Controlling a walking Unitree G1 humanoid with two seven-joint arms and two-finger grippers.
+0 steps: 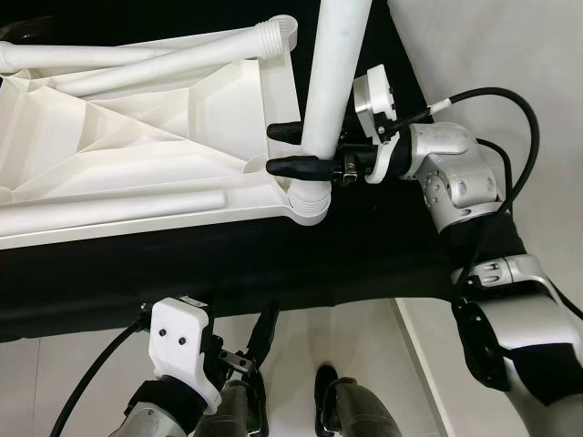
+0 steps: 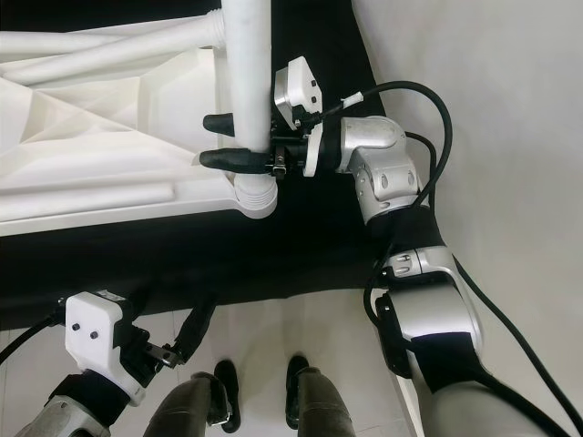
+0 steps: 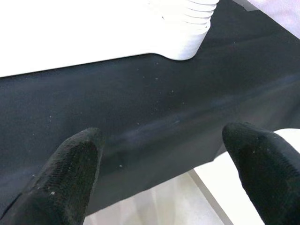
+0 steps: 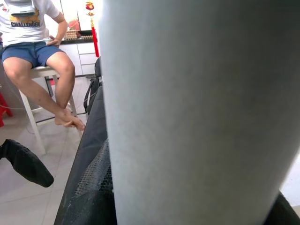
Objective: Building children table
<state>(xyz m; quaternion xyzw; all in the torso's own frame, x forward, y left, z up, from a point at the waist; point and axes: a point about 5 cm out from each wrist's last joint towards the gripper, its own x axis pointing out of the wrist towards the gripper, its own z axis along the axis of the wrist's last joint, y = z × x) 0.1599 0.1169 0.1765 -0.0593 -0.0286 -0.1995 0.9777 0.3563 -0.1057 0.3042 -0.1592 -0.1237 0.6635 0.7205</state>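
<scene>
The left claw (image 1: 264, 341) hangs low at about 7 o'clock in the head views, just past the near edge of the black cloth (image 1: 228, 264) that covers the surface; in its wrist view its two black fingers (image 3: 65, 173) stand wide apart with nothing between them, pointing at the cloth and at the threaded corner socket (image 3: 187, 28) of the white table top (image 1: 137, 146). That table top lies upside down on the cloth, ribbed underside up, from 9 to 11 o'clock, with loose white legs (image 1: 118, 208) resting on it. At its near right corner, close to the middle of the view, a white leg (image 1: 332, 82) stands upright in the socket, rising toward 12 o'clock. The right claw (image 1: 287, 148) reaches in from 3 o'clock and is clamped on this leg just above the socket, one black finger on each side. In the right wrist view, a seated person (image 4: 33, 42) shows in the background.
</scene>
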